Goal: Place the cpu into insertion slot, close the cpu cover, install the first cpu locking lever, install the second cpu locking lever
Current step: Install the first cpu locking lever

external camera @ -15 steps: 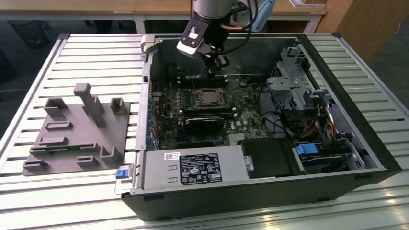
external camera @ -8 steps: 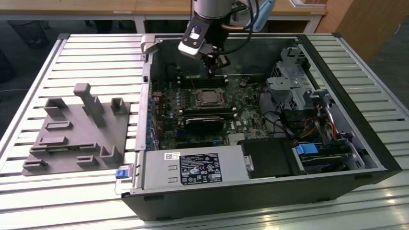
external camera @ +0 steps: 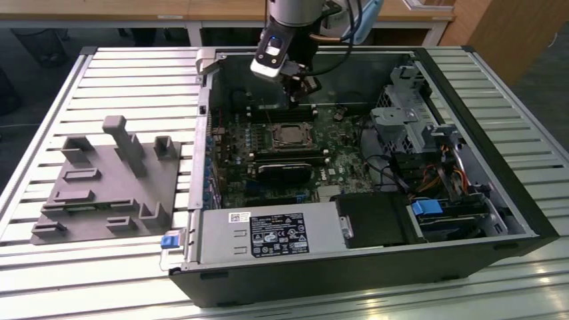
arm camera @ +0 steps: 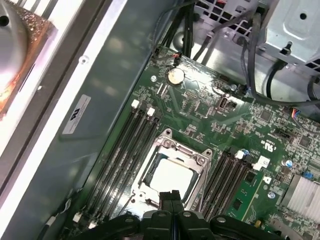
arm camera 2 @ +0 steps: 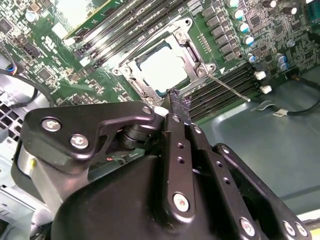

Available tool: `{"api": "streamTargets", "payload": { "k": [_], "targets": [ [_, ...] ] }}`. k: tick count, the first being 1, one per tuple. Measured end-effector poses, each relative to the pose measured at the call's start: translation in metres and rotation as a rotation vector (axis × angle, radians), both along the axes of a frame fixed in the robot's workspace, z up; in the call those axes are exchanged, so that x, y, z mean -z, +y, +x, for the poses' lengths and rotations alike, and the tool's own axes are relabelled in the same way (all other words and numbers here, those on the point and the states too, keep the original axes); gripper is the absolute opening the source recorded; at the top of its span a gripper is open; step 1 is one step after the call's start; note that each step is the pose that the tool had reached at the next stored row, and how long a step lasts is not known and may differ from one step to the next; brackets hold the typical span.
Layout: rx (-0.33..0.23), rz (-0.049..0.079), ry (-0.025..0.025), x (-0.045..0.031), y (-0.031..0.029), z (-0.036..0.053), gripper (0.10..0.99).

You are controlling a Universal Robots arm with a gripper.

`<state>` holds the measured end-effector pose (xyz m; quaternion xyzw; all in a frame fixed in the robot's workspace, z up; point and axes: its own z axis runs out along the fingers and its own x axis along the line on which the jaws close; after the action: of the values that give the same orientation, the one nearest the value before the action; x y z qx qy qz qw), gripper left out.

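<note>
Closest to both wrist cameras is the pincer point(arm camera: 171, 196), its two black fingers pressed together with nothing visible between them. It hangs just above the near edge of the socket area, and whether it touches the metal there is hard to tell.

Directly beyond its tips lies the cpu point(arm camera: 170, 175), flat with its silvery top up, seated in the insertion slot point(arm camera 2: 131, 74). The cpu cover point(arm camera: 197, 162) is folded down around it, so the chip shows through the centre cutout.

The chip looks light, rigid and smooth-topped, so probably slippery to pinch from above. Its underside contacts are likely delicate, and its side edges would be the safe place to hold it. Framed as it is now, those edges are covered.

The cover is thin sheet metal, stiff but easily bent, and best pressed on its flat border.

In the second wrist view a thin locking lever point(arm camera 2: 230, 89) angles out from the socket corner across the memory slots point(arm camera 2: 225, 85), and it looks unlatched. It is a springy steel wire that a finger could easily slide off, so contact near its free end should give the most control.

Farther out are the green motherboard point(arm camera: 200, 105) and the open computer case point(external camera: 498, 200). In the exterior view the case rests on the slatted tabletop point(external camera: 133, 73), with a grey fixture point(external camera: 111, 180) to the exterior view's left
</note>
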<state>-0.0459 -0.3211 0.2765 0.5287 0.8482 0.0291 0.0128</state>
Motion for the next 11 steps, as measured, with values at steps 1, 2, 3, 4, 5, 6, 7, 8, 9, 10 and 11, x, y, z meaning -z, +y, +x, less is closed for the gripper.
{"api": "streamTargets", "payload": {
  "k": [1,2,3,4,5,6,7,8,9,10,11],
  "targets": [
    [-0.006,0.000,0.0000,0.0000,0.0000,0.0000,0.106],
    [-0.012,0.000,0.0000,0.0000,0.0000,0.0000,0.106],
    [-0.018,0.000,0.0000,0.0000,0.0000,0.0000,0.106],
    [-0.025,0.000,0.0000,0.0000,0.0000,0.0000,0.106],
    [-0.031,0.000,0.0000,0.0000,0.0000,0.0000,0.106],
    [-0.038,0.000,0.0000,0.0000,0.0000,0.0000,0.106],
    [-0.043,0.000,0.0000,0.0000,0.0000,0.0000,0.106],
    [-0.049,0.000,0.0000,0.0000,0.0000,0.0000,0.106],
    [-0.055,0.000,0.0000,0.0000,0.0000,0.0000,0.106],
    [-0.061,0.000,0.0000,0.0000,0.0000,0.0000,0.106],
    [-0.068,0.000,0.0000,0.0000,0.0000,0.0000,0.106]
  ]
}}
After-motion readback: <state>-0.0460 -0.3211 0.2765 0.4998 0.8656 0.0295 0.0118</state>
